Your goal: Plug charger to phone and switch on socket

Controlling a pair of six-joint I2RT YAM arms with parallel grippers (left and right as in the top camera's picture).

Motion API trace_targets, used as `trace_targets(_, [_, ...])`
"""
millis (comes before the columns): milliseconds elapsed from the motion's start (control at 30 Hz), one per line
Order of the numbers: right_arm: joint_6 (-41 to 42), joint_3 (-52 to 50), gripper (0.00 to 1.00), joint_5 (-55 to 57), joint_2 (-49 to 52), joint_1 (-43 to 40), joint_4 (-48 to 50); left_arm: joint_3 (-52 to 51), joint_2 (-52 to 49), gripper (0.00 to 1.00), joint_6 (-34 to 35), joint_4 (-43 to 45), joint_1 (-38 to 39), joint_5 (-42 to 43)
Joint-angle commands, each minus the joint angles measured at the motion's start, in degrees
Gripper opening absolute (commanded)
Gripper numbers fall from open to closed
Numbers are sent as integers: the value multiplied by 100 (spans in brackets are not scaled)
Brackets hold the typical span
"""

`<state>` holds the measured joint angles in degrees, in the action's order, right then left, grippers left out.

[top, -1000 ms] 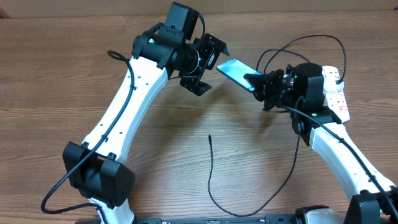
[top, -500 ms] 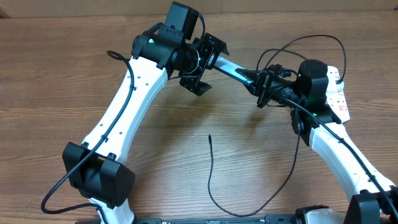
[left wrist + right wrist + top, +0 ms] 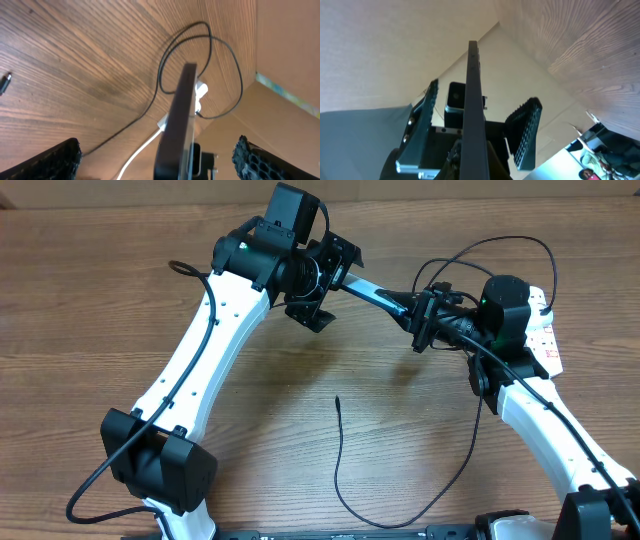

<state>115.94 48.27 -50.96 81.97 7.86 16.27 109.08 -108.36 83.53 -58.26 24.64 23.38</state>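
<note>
The phone (image 3: 372, 293) is held in the air, turned edge-on, between the two arms. My right gripper (image 3: 420, 320) is shut on its right end. My left gripper (image 3: 338, 283) is open, its fingers either side of the phone's left end without touching. In the left wrist view the phone (image 3: 177, 120) stands between my wide-open left fingers (image 3: 157, 162). In the right wrist view the phone (image 3: 472, 90) rises from my right gripper (image 3: 475, 170). The charger cable lies on the table, its connector tip (image 3: 337, 398) free. The white socket (image 3: 541, 330) lies at the far right.
The charger's black cable (image 3: 345, 500) loops along the table's front, up under the right arm and coils near the socket. In the left wrist view the coils (image 3: 220, 50) lie beyond the phone. A cardboard wall (image 3: 290, 45) stands behind the table.
The right gripper has rolled the phone from screen-up to edge-on and brought it left. Its end now lies between the left gripper's open fingers, which have shifted slightly.
</note>
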Motion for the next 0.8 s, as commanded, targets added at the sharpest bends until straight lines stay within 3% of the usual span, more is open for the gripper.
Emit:
trace_targets(0, [791,153,4,-190,-42,-9,210,98,90,100,-120,4,-17,-321])
trace_targets(267, [791,153,4,-280,-42,-9,210,98,87,100,96,46,-2,-321])
trace_targets(767, [791,153,4,-293,-42,-11,210,90,83,88,516,323,507,-857])
